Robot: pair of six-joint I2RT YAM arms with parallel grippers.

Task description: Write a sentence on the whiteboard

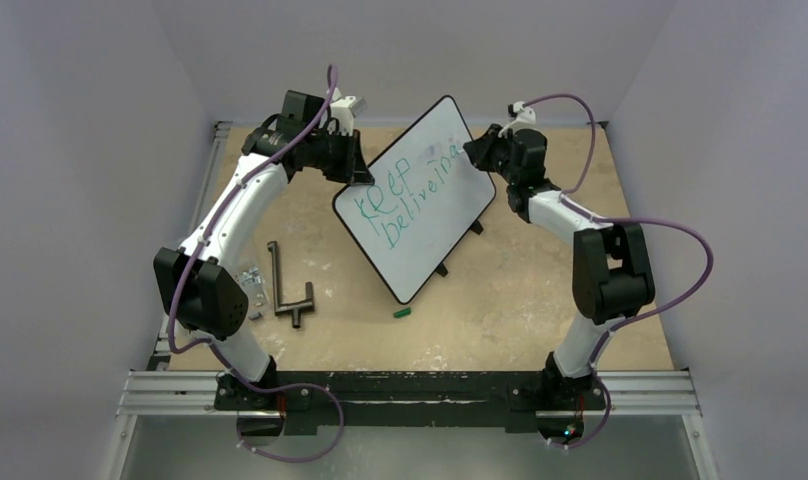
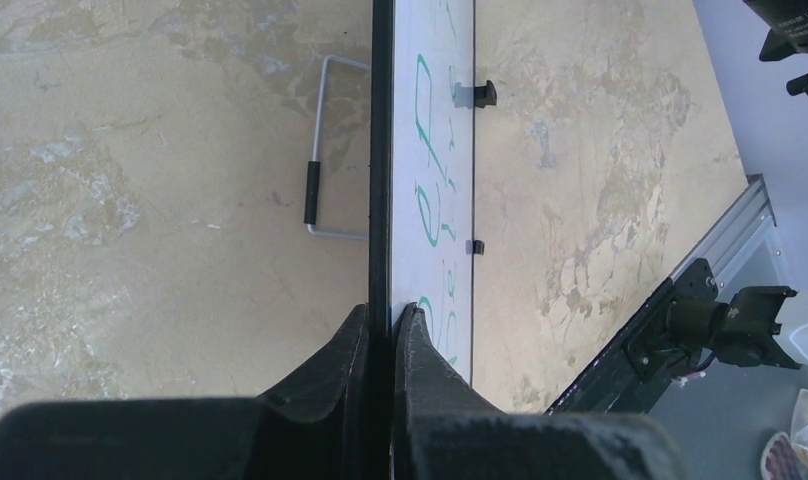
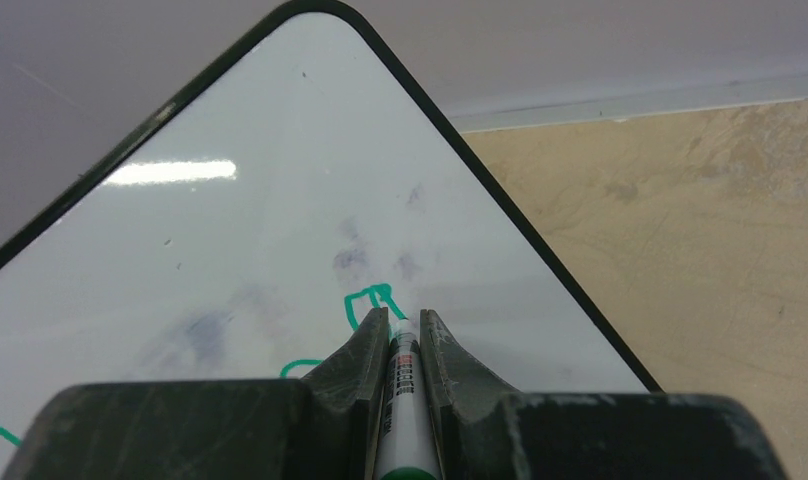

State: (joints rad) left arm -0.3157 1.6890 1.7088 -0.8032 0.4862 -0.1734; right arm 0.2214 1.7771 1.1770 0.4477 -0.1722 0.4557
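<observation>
In the middle of the table the whiteboard stands tilted, its green sentence reading "Keep believing" in two lines. The left gripper is clamped on the board's left edge; the right gripper pinches a marker, tip at the last letter

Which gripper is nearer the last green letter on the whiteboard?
Right. The right gripper holds a marker whose tip sits at that letter; the left gripper clamps the whiteboard by its edge near the start of the sentence.
</observation>
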